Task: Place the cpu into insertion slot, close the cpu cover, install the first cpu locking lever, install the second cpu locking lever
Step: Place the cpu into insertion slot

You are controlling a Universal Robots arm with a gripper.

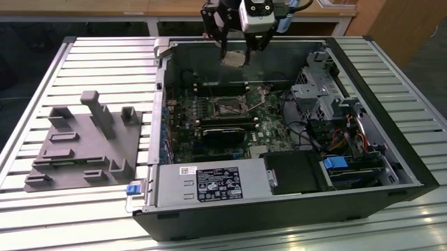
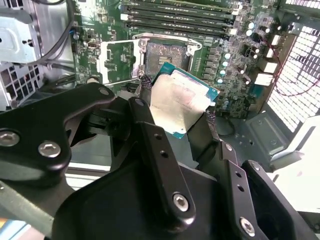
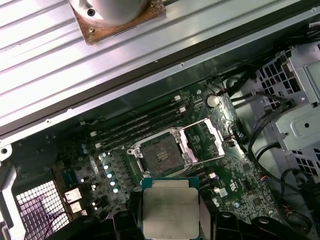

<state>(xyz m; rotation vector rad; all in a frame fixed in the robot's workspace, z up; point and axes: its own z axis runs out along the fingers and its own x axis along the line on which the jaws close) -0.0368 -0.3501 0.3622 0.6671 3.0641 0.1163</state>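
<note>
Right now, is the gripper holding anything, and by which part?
Yes: the gripper holds the cpu, pinched by two opposite side edges, in the air and not yet in the insertion slot.

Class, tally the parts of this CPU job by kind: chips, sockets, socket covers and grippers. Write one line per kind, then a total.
cpu: 1, gripped above the board
insertion slot: 1, empty
cpu cover: 1, swung open beside the slot
gripper: 1, shut on the cpu
Total: 4
</note>
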